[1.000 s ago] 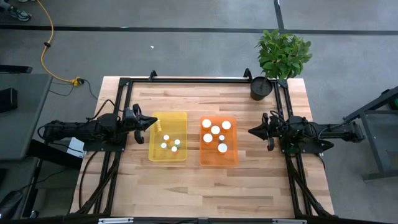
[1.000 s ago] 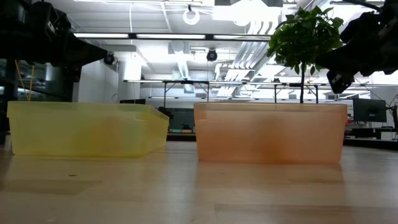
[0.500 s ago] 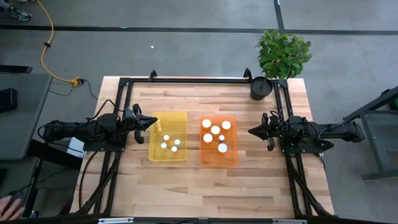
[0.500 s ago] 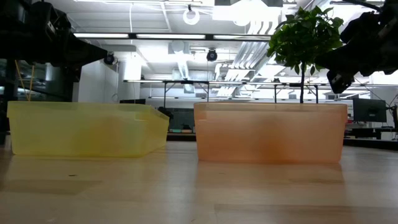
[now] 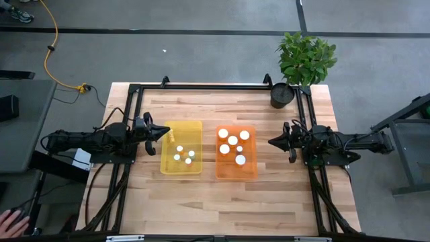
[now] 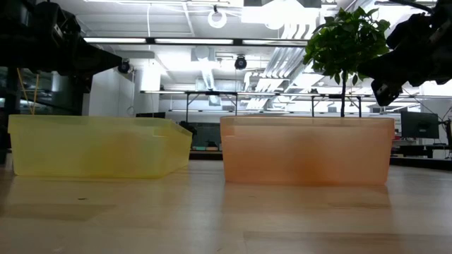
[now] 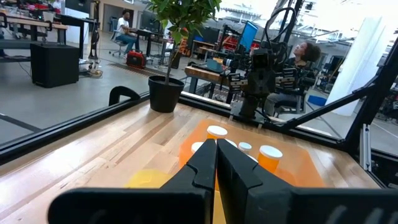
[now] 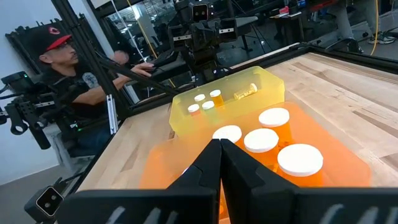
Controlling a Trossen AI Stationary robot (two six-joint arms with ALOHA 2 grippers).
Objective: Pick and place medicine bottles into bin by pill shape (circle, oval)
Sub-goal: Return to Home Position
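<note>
Now the bottles point(image 5: 232, 140) stand inside the orange bin point(image 5: 236, 177) and yellow bin point(image 5: 181, 173), side by side on the wood table point(image 5: 201, 202). Left gripper point(image 5: 167, 132) and right gripper point(image 5: 271, 142) flank them, fingers together. A plant point(image 5: 306, 57) stands at one corner, with grey floor point(image 5: 201, 54) around.

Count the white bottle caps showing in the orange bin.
6 caps in the orange bin: three at its far end, two mid-bin, one nearest the front; others may be hidden.
</note>
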